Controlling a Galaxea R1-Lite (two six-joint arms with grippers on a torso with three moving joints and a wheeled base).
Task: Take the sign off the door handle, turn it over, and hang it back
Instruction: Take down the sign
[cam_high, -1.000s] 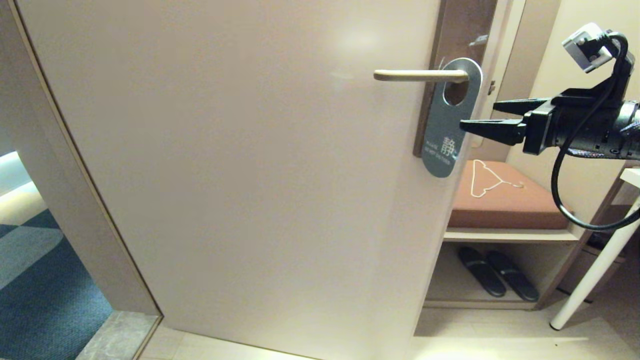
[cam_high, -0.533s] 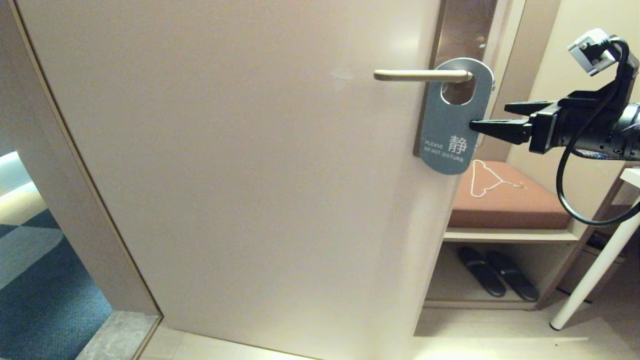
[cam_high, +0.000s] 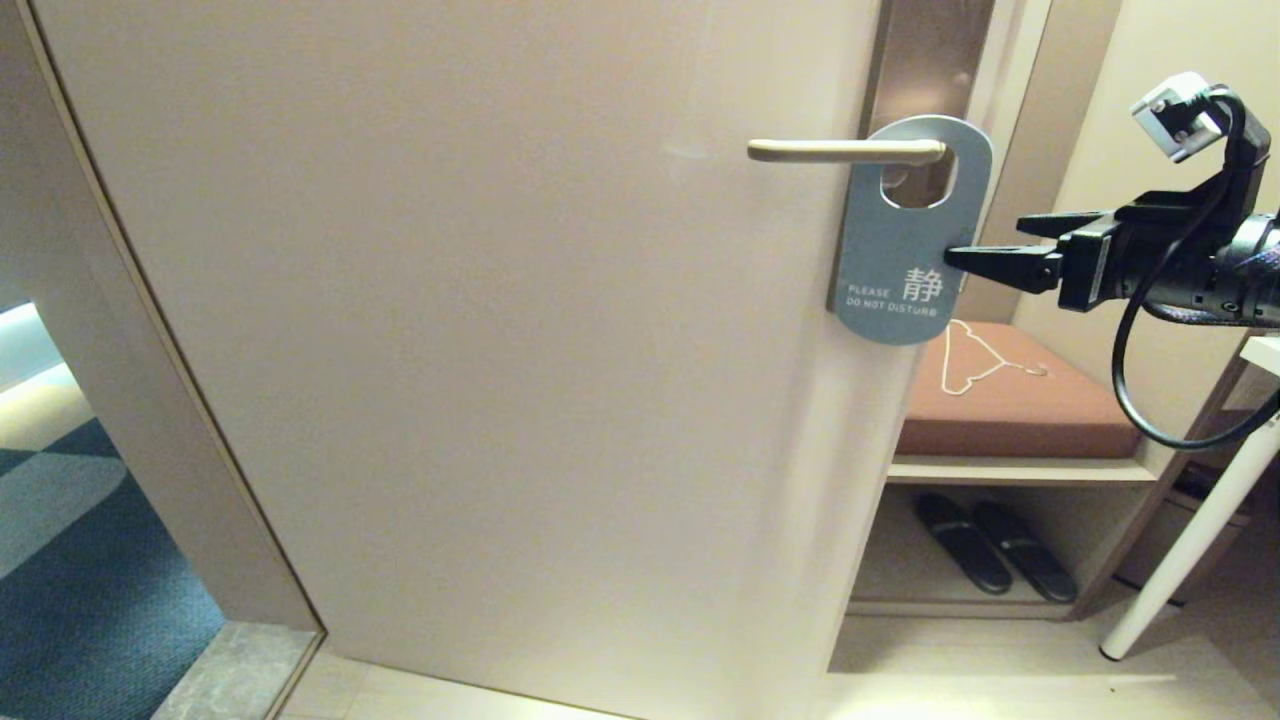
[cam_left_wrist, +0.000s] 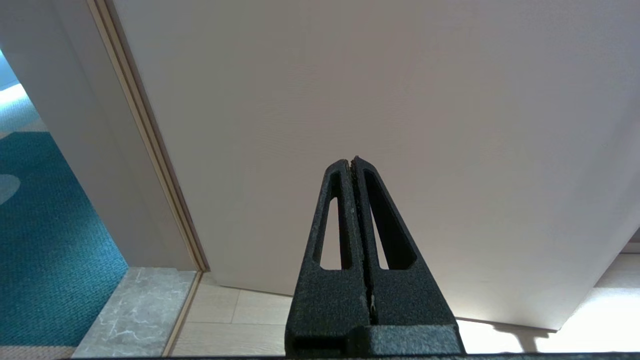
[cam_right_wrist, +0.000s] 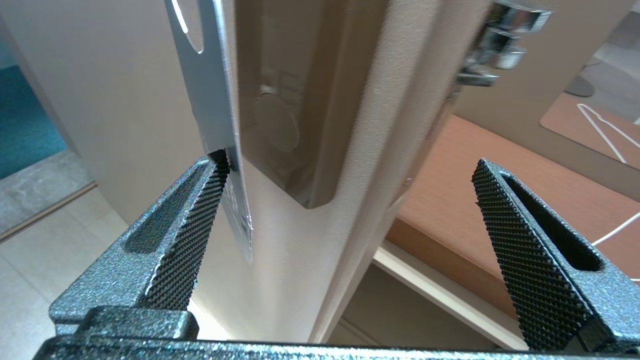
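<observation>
Now we see the flat blue-grey hanger sign (cam_high: 912, 232) reading PLEASE DO NOT DISTURB hanging by its oval hole on the slim, pale brushed-metal door handle (cam_high: 845, 151), and over the last second it has swung from partly angled to facing us almost squarely. Our right gripper (cam_high: 985, 245) has drawn back a little toward the right; its jaws stand wide apart, and the lower finger (cam_right_wrist: 192, 220) touches the sign's right edge, as the right wrist view shows, with the card just inside that finger and nothing clamped. We judge that the brush of the finger turned the card on the handle, so the grasp has not begun: the sign is not between both pads, and the far finger (cam_right_wrist: 525, 250) sits well apart from it beyond the cream door's edge (cam_right_wrist: 360, 175). Our left gripper (cam_left_wrist: 354, 167), jaws pressed together on nothing, stays parked low before the door.
</observation>
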